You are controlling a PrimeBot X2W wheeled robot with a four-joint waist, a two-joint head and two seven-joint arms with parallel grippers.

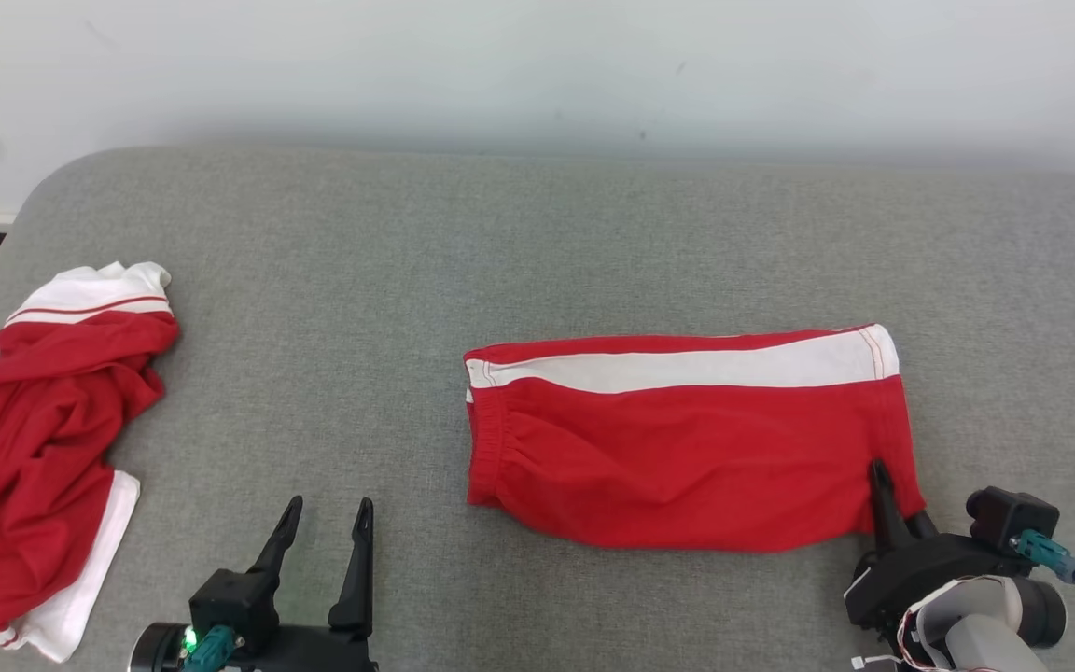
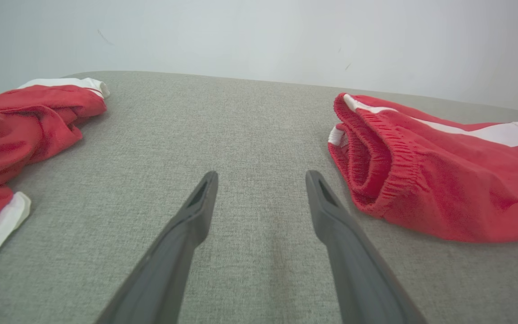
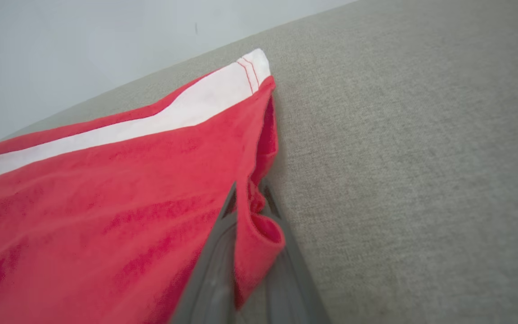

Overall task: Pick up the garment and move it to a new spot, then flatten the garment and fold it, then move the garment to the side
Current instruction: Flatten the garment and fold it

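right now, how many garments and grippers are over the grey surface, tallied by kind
folded red shorts: 1
crumpled red and white garment: 1
grippers: 2 (left gripper open, right gripper shut on the shorts' corner)
total: 4

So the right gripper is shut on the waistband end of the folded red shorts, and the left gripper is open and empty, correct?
Wrong end. The right gripper is shut on a hem corner of the folded red shorts, opposite the waistband, as the right wrist view shows. The left gripper is open and empty.
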